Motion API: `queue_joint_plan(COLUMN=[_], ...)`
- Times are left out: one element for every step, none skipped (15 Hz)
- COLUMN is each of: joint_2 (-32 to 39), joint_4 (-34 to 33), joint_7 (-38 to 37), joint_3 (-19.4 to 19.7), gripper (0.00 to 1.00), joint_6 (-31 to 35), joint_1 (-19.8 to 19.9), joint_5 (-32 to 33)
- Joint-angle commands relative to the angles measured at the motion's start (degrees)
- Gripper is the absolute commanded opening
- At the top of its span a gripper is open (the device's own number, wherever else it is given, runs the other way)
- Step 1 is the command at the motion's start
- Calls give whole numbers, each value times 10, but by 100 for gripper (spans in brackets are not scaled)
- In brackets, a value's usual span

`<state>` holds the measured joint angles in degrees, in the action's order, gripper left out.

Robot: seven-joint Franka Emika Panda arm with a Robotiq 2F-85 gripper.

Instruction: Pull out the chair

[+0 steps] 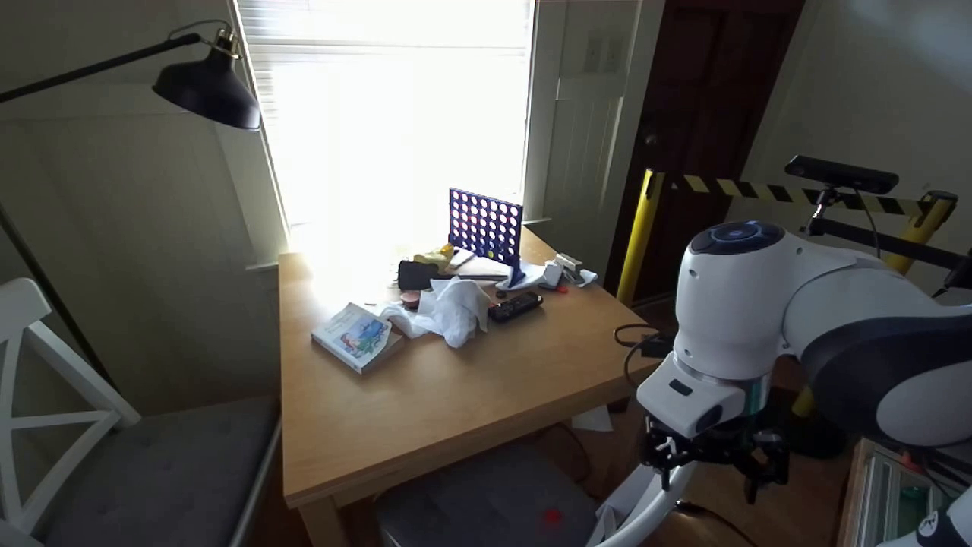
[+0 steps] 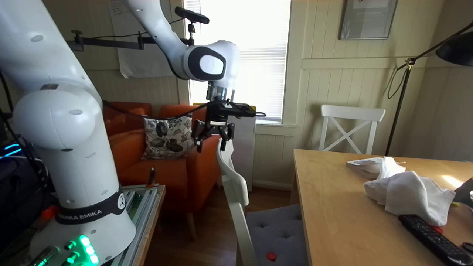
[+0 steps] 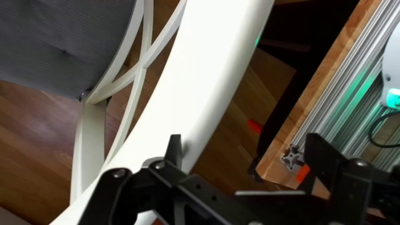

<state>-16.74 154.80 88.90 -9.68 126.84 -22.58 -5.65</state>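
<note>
Claw: my claw (image 2: 211,145) hangs at the top rail (image 3: 206,87) of the chair (image 2: 258,222), its two fingers (image 3: 174,150) spread wide and holding nothing; whether a finger touches the rail, I cannot tell.
Chair: it stands at the edge of the bench (image 1: 440,410) which faces my base (image 2: 83,226), with its back outside and its grey seat (image 2: 277,229) partly under the bench.
Why the rail: I judge it is the easiest part to reach, because the seat is partly covered; a pull here should bring the chair out toward me.
Next need: in the wrist view one finger lies over the outer side of the rail, so probably I must shift toward the bench, then grip.
Risk: the chair may tilt instead of slide, or come against my platform (image 3: 300,118).
Red disc (image 2: 271,256): it lies on the seat and may slide during the pull.
Bench top: a book (image 1: 357,334) lies near the edge where the second white chair (image 2: 346,136) stands; a white cloth (image 1: 456,311) and a black remote (image 1: 516,306) lie further in; a blue game grid (image 1: 486,228) stands upright nearer the edge at the window (image 1: 395,137).
Room: black lamp (image 1: 209,90), orange armchair (image 2: 162,177) with flowered cushion (image 2: 168,142), wooden floor (image 3: 37,147).
</note>
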Motion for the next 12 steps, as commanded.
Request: queue_joint_plan(joint_2=[-76, -92, -108, -127, -142, -157, -162, -166, -167, -162, -161, -156], joint_4=[-4, -9, -12, -16, -23, -28, -40, -53, -66, -81, -91, -104], joint_7=[49, 64, 74, 80, 81, 65, 54, 35, 24, 18, 5, -4], joint_3=[-7, -2, 1, 6, 11, 17, 25, 39, 50, 63, 72, 82], gripper=[100, 100, 100, 100, 100, 100, 100, 100, 100, 100, 100, 100], joint_6=[-89, -115, -134, -151, -169, -178, -198, -213, -232, -249, -257, -268], joint_1=[-2, -4, -6, -5, -3, 3, 8, 17, 26, 36, 46, 56], joint_5=[42, 40, 39, 34, 27, 20, 13, -2, -5, -6, -6, -7])
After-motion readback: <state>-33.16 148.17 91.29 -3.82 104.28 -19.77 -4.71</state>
